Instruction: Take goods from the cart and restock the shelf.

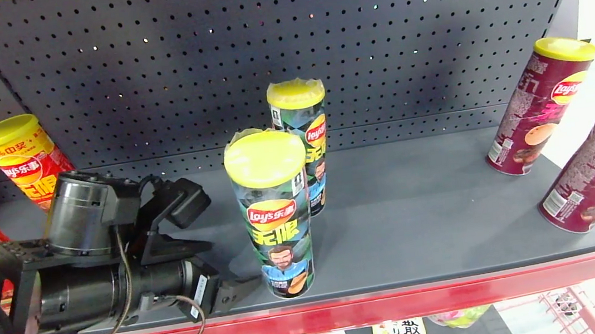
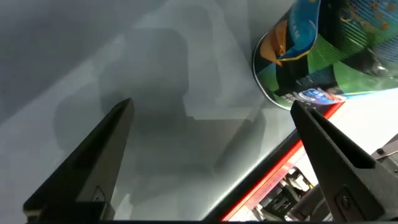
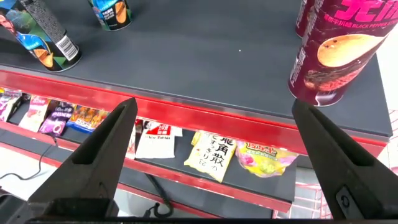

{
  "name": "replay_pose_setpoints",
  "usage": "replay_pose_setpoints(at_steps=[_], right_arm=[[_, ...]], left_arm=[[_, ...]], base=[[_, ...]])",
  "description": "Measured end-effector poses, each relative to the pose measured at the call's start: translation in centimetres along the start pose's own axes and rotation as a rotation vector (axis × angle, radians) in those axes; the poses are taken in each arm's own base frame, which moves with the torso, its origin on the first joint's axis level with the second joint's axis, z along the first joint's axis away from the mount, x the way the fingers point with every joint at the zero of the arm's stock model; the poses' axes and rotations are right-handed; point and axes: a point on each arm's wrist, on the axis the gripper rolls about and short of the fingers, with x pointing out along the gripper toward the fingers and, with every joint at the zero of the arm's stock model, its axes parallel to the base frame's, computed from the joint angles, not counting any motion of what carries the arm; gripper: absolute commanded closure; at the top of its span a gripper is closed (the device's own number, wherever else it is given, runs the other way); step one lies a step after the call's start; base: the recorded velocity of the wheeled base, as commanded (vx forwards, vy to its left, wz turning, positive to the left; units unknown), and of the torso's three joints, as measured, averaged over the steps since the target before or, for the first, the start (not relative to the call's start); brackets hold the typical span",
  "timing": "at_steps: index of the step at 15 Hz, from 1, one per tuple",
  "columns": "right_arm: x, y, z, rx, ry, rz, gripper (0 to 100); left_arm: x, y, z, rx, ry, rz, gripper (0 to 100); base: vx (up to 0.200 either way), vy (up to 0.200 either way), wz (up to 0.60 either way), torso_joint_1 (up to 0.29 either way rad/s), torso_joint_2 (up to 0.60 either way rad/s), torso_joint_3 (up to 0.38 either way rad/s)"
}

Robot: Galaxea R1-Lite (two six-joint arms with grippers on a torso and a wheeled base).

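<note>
Two green chip cans stand upright mid-shelf, the front can (image 1: 275,214) near the red shelf edge and the back can (image 1: 303,144) close behind it. My left gripper (image 1: 243,287) sits low at the shelf front, just left of the front can's base, open and holding nothing. In the left wrist view the left gripper (image 2: 211,106) has wide-apart fingers (image 2: 99,168), and the front can (image 2: 317,56) lies beyond one fingertip, outside the gap. My right gripper (image 3: 214,104) hangs open and empty in front of the shelf edge, near a purple can (image 3: 329,62).
Red chip cans (image 1: 22,156) stand at the shelf's left end and two purple cans (image 1: 542,105) at its right end. The grey shelf (image 1: 420,214) is bare between the green and purple cans. Snack packets (image 3: 211,152) lie on the lower shelf.
</note>
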Motion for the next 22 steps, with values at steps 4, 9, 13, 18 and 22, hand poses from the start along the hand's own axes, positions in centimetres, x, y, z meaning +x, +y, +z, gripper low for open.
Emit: replay_pose_setpoints(at_steps=[4, 9, 13, 18, 22], right_arm=[[0.1, 0.0, 0.0, 0.0, 0.002, 0.0, 0], [0.1, 0.0, 0.0, 0.0, 0.006, 0.0, 0], [0.1, 0.0, -0.1, 0.003, 0.008, 0.0, 0], [0.1, 0.0, -0.1, 0.003, 0.01, 0.0, 0], [0.2, 0.0, -0.1, 0.003, 0.012, -0.001, 0]], left_arm=[[0.6, 0.0, 0.1, 0.002, 0.011, -0.006, 0], [1.3, 0.0, 0.8, 0.006, 0.007, -0.01, 0], [1.8, -0.3, 1.0, 0.015, 0.012, -0.021, 0], [2.5, -0.4, 1.6, 0.021, 0.007, -0.027, 0], [2.7, -0.4, 1.7, 0.021, 0.009, -0.028, 0]], base=[[0.0, 0.0, 0.0, 0.0, 0.0, 0.0], [0.0, 0.0, 0.0, 0.0, 0.0, 0.0], [0.0, 0.0, 0.0, 0.0, 0.0, 0.0], [0.0, 0.0, 0.0, 0.0, 0.0, 0.0], [0.0, 0.0, 0.0, 0.0, 0.0, 0.0]])
